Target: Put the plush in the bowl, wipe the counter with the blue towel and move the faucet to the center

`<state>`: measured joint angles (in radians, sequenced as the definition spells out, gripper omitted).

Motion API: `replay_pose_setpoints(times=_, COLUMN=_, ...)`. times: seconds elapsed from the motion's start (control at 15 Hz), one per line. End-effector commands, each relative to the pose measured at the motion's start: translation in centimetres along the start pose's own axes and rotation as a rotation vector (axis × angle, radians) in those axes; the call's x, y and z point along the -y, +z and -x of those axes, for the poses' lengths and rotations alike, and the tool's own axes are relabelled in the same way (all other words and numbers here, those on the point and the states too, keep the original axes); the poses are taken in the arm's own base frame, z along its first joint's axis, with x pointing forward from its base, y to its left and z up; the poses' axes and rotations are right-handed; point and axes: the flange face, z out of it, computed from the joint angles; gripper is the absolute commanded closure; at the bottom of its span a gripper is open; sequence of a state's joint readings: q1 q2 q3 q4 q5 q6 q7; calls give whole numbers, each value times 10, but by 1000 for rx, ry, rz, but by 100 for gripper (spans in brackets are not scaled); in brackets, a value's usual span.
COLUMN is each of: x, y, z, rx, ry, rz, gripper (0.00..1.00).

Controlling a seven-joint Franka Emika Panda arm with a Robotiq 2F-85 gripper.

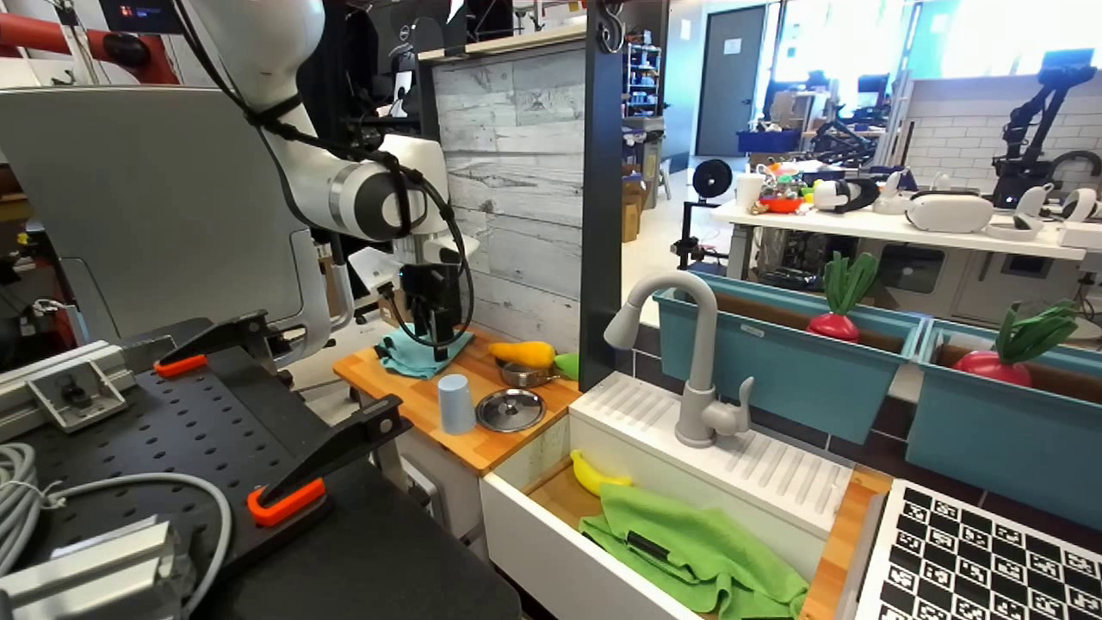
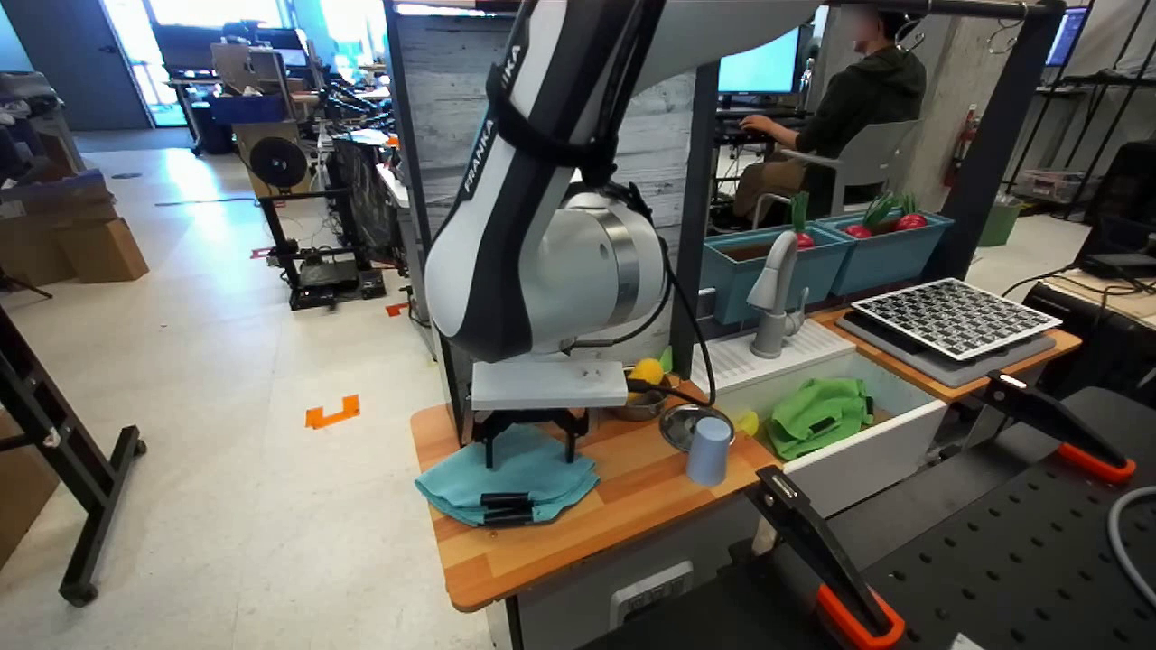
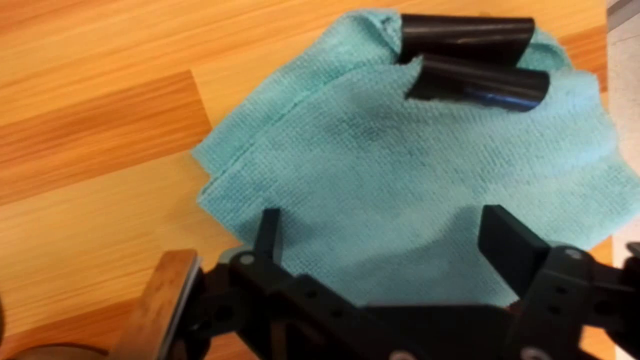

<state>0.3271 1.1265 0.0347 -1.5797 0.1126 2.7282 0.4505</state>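
A plank wall (image 1: pixel 516 189), weathered grey-white, runs along the back edge of the worktop (image 2: pixel 632 506), framed by dark uprights (image 1: pixel 603 198) near both back corners. In an exterior view, pale floor (image 2: pixel 226 524) spreads away from the free end edge under a sheen of light (image 2: pixel 185 185) (an orange tape mark (image 2: pixel 339 417) sits on it, apart from the nearest back corner), and cardboard boxes (image 2: pixel 99 248) stand in the distance. Beyond the opposite back corner come a white table (image 1: pixel 861 224), a tiled wall (image 1: pixel 956 120), a grey door (image 1: pixel 729 82) and windows (image 1: pixel 1016 39) glaring white. Past that corner, too, a pale chair (image 2: pixel 880 153) shows between a lit monitor (image 2: pixel 759 65) and a grey-beige column (image 2: pixel 975 77).
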Motion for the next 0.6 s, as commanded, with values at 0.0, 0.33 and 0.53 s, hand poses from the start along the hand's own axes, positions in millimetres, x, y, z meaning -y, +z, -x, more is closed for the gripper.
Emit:
replay_pose_setpoints(times=0.0, x=3, y=1, z=4, rx=6, ry=-11, rz=15, gripper=0)
replay_pose_setpoints(times=0.33, x=2, y=12, z=3, rx=22, ry=-33, rz=55, gripper=0)
replay_pose_setpoints(times=0.53, x=-3, y=15, z=-2, rx=25, ry=-24, rz=67, gripper=0)
